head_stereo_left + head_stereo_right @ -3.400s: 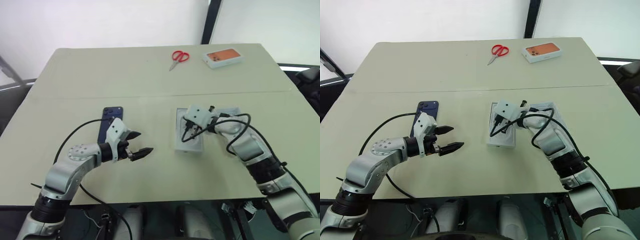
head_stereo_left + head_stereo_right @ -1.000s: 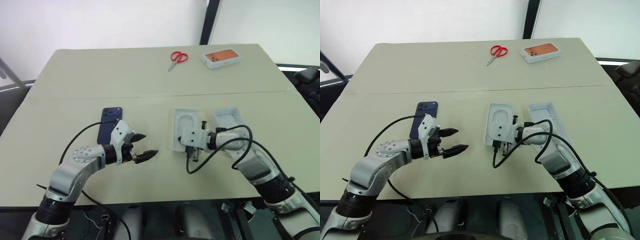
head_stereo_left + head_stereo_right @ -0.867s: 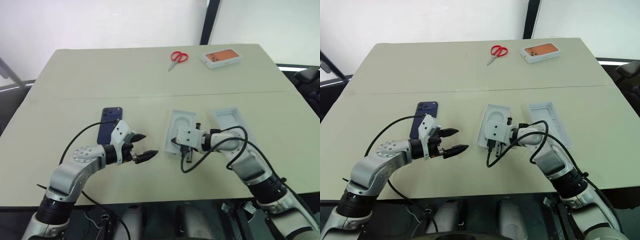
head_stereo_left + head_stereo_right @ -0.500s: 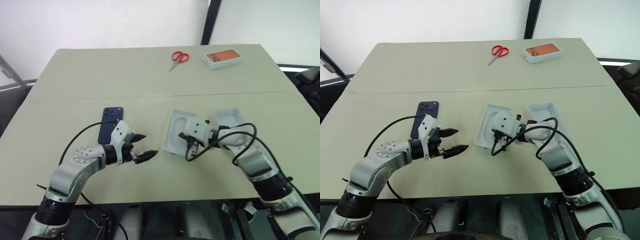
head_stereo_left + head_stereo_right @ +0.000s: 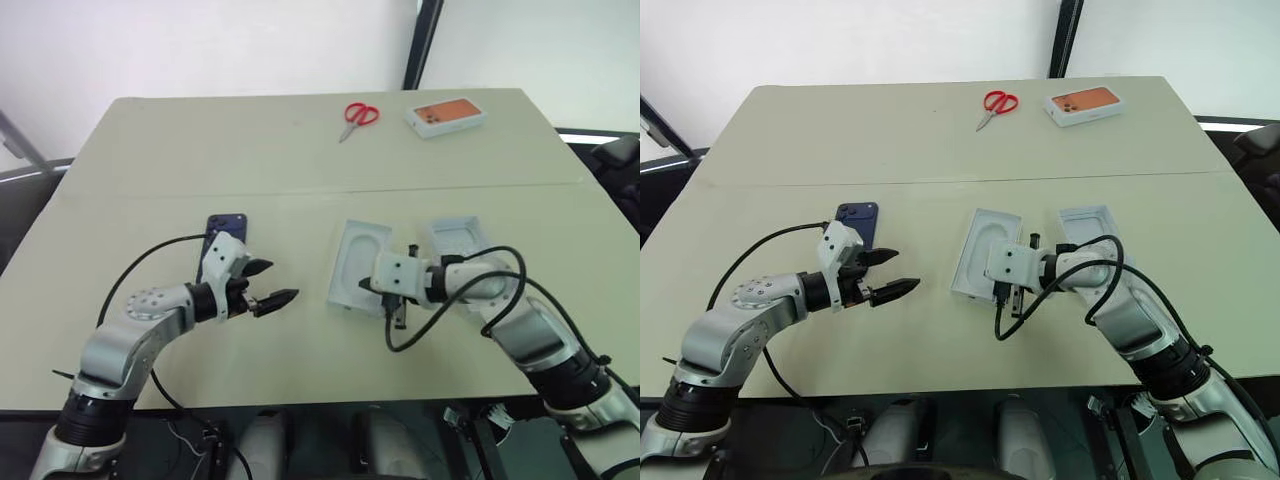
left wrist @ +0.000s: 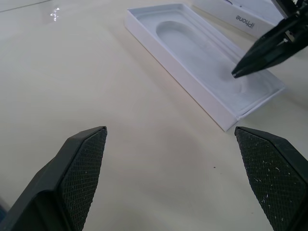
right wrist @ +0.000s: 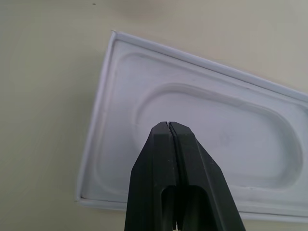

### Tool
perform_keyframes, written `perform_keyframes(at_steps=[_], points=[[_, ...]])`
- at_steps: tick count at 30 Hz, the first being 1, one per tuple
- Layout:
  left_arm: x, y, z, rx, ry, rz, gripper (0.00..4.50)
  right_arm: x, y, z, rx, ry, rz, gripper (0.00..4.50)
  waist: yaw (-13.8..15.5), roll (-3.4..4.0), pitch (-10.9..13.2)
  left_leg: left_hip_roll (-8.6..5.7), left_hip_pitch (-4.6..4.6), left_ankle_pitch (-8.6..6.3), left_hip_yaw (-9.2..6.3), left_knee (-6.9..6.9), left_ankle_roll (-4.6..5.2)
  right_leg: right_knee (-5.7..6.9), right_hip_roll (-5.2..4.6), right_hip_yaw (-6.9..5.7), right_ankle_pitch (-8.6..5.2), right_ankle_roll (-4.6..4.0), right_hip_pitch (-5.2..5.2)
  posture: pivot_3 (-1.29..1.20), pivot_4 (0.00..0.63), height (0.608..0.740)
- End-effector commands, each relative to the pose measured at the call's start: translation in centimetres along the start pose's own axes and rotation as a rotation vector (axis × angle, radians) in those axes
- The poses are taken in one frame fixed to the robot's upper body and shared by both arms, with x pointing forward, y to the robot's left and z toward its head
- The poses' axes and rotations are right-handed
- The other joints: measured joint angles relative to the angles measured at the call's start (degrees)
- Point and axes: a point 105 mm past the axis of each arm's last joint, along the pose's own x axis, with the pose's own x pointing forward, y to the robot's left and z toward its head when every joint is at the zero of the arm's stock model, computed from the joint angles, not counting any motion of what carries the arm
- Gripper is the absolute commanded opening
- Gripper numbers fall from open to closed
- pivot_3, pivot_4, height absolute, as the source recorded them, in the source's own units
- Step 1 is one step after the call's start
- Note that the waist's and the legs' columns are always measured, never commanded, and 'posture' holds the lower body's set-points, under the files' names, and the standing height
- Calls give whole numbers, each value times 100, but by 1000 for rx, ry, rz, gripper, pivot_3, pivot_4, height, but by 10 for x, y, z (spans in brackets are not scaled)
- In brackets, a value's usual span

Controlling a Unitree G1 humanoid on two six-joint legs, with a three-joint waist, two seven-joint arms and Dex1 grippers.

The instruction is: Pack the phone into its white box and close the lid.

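A slim dark navy-blue phone (image 5: 857, 222) lies flat on the beige table (image 5: 920, 140), on the robot's left side, partly hidden behind the left gripper's white mount. The left gripper (image 5: 886, 273) hangs just above the table near the phone's near end, its two black fingers spread wide with nothing between them; it points towards the middle of the table.

Right of centre lies a shallow white moulded tray with an oval recess (image 5: 985, 252), open face up and angled slightly on the table. Just beside it, further to the robot's right, lies a second white rectangular box part (image 5: 1092, 238), also open face up and partly covered by the right arm and its black cable. The second of these parts is the lid.

The right gripper (image 7: 169, 126) is poised over the near end of the recessed tray, its fingers pressed together and gripping nothing.

At the far edge of the table lie red-handled scissors (image 5: 996, 104) and a white box with an orange phone picture (image 5: 1084, 104), well apart from the work area.
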Motion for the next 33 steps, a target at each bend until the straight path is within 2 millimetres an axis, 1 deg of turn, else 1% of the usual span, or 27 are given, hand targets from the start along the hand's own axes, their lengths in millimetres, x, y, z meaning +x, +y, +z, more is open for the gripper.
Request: perform_keyframes(at_steps=[1,3,4,7,11,12,14,19,21,22,26,27,30,33], points=[[-5,0,6,18,-26,7,4500,-8,-5,12,-53,-25,-19,20,-2,0,0,0,0,0,0,0,0,0,0,0,0,0,0,0,150,740],[-5,-1,5,16,-26,7,4500,-12,-5,13,-29,-35,-15,20,-3,0,0,1,0,0,-1,-1,0,0,1,0,0,0,0,0,150,740],[-5,-2,5,14,-27,7,4500,-14,-4,14,11,-49,3,20,-3,0,0,1,0,0,-1,-1,0,0,1,0,0,0,-1,0,150,740],[-5,-2,5,11,-26,7,4500,-19,2,18,72,-79,41,840,-1,0,0,1,0,0,-1,-1,0,0,1,0,0,0,0,0,150,740],[-5,-2,4,9,-25,7,4500,-22,13,22,89,-95,68,2946,-1,0,0,1,0,0,-2,-1,0,0,1,0,0,0,0,0,150,740],[-4,-2,4,8,-25,6,4500,-22,18,23,95,-102,85,3357,1,0,0,1,0,0,-2,-1,0,0,0,0,0,0,0,0,150,740],[-3,-3,3,7,-24,2,4500,-21,26,22,108,-98,102,3357,1,0,0,1,0,0,-2,-1,0,0,0,0,0,0,0,0,150,740],[-1,-5,3,6,-24,-6,4500,-11,32,15,138,-72,90,3357,-3,0,0,1,1,0,-2,-1,0,1,1,0,0,0,0,0,150,740],[0,-5,3,7,-25,-8,4500,-11,34,13,140,-60,91,2843,-1,0,0,2,1,0,-2,-2,0,1,1,-1,0,0,-1,0,150,740],[0,-6,3,6,-25,-10,4500,-11,34,12,139,-55,90,2465,0,0,0,1,0,0,-2,-1,0,1,1,0,0,0,0,0,150,740],[0,-7,3,7,-24,-15,4500,-11,32,7,125,-31,75,429,0,0,0,1,1,0,-2,-1,0,0,1,-1,0,0,0,0,150,740],[0,-7,3,7,-24,-15,4500,-11,32,7,123,-29,74,61,-1,0,0,1,1,0,-2,-1,0,0,1,-1,0,0,0,0,150,740],[0,-7,3,6,-25,-17,4500,-13,30,7,91,-31,69,61,0,0,0,1,0,0,-2,-1,0,0,1,-1,0,0,0,0,150,740],[-1,-6,3,6,-23,-16,4500,-18,27,6,19,-26,64,61,-1,0,0,1,0,0,-2,-1,0,0,1,-1,0,0,0,0,150,740]])
